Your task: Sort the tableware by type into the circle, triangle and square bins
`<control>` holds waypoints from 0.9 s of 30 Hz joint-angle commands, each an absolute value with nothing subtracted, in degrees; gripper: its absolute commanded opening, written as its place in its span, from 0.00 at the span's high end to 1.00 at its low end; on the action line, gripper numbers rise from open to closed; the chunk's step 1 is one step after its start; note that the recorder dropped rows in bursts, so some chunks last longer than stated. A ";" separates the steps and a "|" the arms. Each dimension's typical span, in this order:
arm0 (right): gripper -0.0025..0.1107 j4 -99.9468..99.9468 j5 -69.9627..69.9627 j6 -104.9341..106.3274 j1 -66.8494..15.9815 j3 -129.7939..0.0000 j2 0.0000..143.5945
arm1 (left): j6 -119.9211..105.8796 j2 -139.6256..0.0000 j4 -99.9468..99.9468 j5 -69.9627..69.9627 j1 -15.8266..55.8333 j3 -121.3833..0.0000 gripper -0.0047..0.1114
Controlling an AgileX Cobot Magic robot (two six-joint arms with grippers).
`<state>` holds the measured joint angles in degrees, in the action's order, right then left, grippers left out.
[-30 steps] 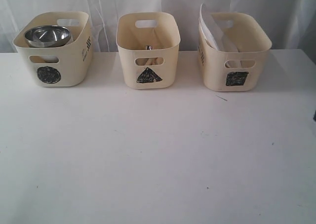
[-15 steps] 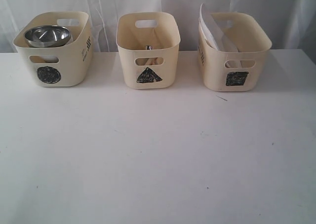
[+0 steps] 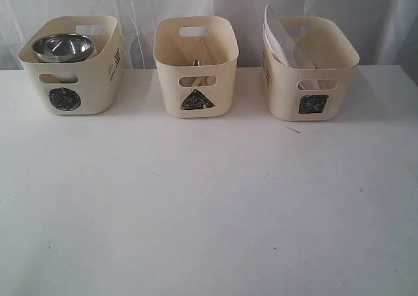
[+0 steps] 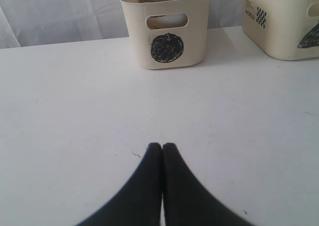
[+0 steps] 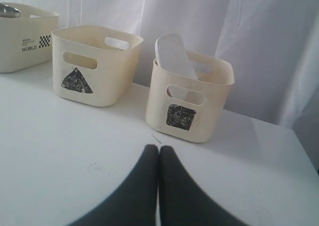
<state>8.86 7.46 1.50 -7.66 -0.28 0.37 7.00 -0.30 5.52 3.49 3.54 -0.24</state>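
Of the left gripper (image 4: 162, 146), two smooth matte black fingers (image 4: 144, 186) are shown, flared wide at the base and tapered in a curve to narrow, rounded tips. The right gripper (image 5: 158, 148) is shaped alike, its fingers (image 5: 174, 191) rendered dark charcoal.

staged robot test bench of a lab kind. plain white tabletop (image 3: 209, 211) with a few small specks, filling the whole foreground. white cloth backdrop (image 3: 144, 2) hung in loose folds right behind, hiding whatever lies beyond. three alike cream tubs in a row along the far edge, each front marked by hand in black: circle bin (image 3: 95, 87), triangle bin (image 3: 225, 90), square bin (image 3: 281, 103). printed label (image 5: 29, 48) reading "world" beside a checker patch on a tub's side. black left claw (image 4: 162, 148) and black right claw (image 5: 158, 150), each pressed together, low over the tabletop in the wrist views.
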 commanded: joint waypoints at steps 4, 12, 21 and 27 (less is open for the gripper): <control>0.98 8.14 9.21 2.78 -7.49 0.00 0.00 | 7.12 0.00 5.19 3.44 3.80 0.00 0.96; 0.98 8.14 9.21 2.78 -7.49 0.00 0.00 | 7.12 0.00 5.19 3.44 3.80 0.00 0.96; 0.98 7.51 9.19 2.78 -7.49 0.00 0.00 | 7.12 0.00 5.19 3.44 3.80 0.00 0.96; 0.98 7.51 9.19 2.78 -7.49 0.00 0.00 | 7.12 0.00 5.19 3.44 3.80 0.00 0.96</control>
<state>7.64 9.11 2.16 -7.66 -0.28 0.37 7.00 -0.30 5.52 3.49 3.54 -0.24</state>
